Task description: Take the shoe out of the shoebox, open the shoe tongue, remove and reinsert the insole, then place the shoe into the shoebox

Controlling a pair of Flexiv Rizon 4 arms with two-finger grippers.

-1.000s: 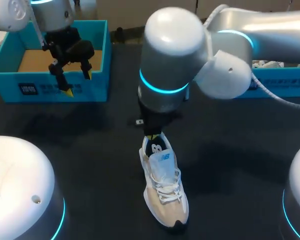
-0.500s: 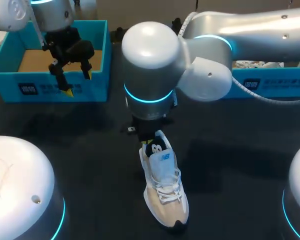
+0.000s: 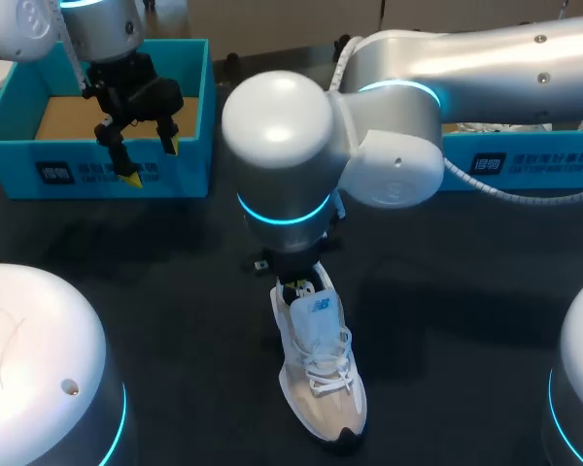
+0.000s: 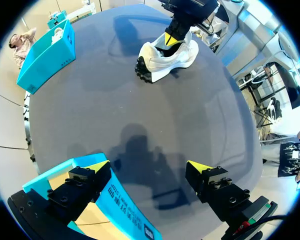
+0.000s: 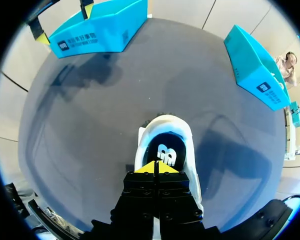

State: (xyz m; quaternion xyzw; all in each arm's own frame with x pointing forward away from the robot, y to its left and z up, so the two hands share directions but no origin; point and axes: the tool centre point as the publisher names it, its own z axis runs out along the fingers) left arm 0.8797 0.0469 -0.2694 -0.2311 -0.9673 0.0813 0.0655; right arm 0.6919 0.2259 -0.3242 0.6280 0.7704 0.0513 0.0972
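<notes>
Near the front of the dark surface (image 3: 155,291), the white and beige shoe (image 3: 316,374) is sitting upright, toe nearest. Right end effector (image 5: 155,167) is hovering at the heel opening over the dark insole (image 5: 165,150), tips pressed together, nothing seen between them. Farther back, left end effector (image 4: 147,166) is hanging wide open and empty above the near wall of the teal shoebox (image 3: 189,107).

On the left shoebox (image 3: 189,177), the front wall carries a dark square mark and a line of dark print, too small to read. The right shoebox (image 3: 564,163) is marked the same way and is equally illegible. The shoe (image 3: 316,379) bears a logo on its tongue label (image 3: 319,306) and a white logo on the insole (image 5: 165,152). No wording or numbers are legible.
</notes>
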